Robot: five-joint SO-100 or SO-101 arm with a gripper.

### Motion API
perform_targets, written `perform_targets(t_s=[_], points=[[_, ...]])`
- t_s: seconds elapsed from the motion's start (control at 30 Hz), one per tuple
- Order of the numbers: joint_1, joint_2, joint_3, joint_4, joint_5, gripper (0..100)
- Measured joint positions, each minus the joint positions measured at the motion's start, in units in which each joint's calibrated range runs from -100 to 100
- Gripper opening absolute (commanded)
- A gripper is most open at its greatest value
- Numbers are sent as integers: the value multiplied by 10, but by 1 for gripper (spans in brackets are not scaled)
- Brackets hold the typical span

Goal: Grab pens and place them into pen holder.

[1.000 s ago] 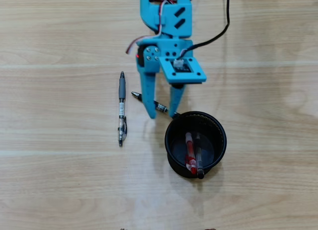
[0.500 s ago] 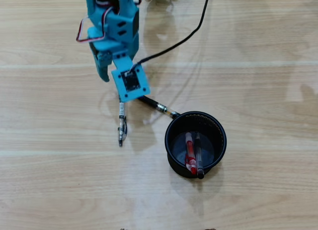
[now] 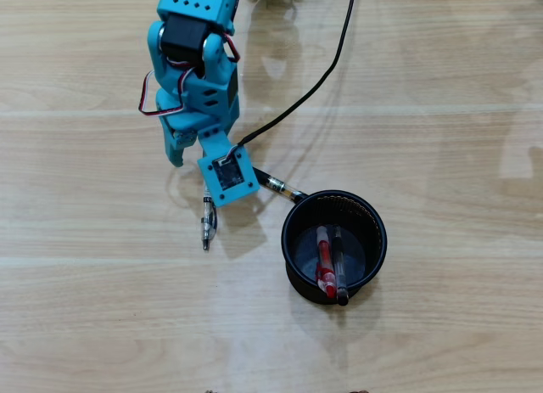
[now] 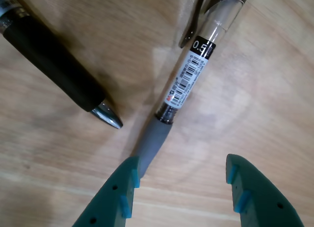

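Observation:
In the overhead view my blue gripper [image 3: 193,165] hangs over the upper half of the grey and clear pen [image 3: 206,227], whose lower end sticks out below the wrist camera mount. The wrist view shows the gripper [image 4: 181,161] open. The grey pen's rubber grip [image 4: 152,141] runs down beside the left fingertip [image 4: 128,180], not between the jaws. A black pen [image 3: 277,186] lies with one end against the black mesh pen holder [image 3: 292,216]; its tip [image 4: 110,116] points near the grey pen. Inside the holder lie a red pen [image 3: 322,257] and a black pen [image 3: 339,274].
A black cable [image 3: 318,70] runs from the wrist camera up to the table's far edge. The light wooden table [image 3: 441,155] stretches around the holder on all sides.
The arm has swung left in the overhead view, from astride the black pen beside the holder to above the grey pen, then shifted slightly down the picture. No pen has moved.

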State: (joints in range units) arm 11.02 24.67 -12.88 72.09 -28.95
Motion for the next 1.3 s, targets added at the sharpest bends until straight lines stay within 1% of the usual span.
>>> perform_targets(t_s=[0.63, 0.73, 0.87, 1.03, 1.3], points=[[-1, 55, 0, -16, 0, 20], [-1, 63, -1, -16, 0, 14], [3, 73, -12, -22, -4, 1], [3, 76, -14, -20, -47, 2], [14, 66, -39, -16, -53, 2]])
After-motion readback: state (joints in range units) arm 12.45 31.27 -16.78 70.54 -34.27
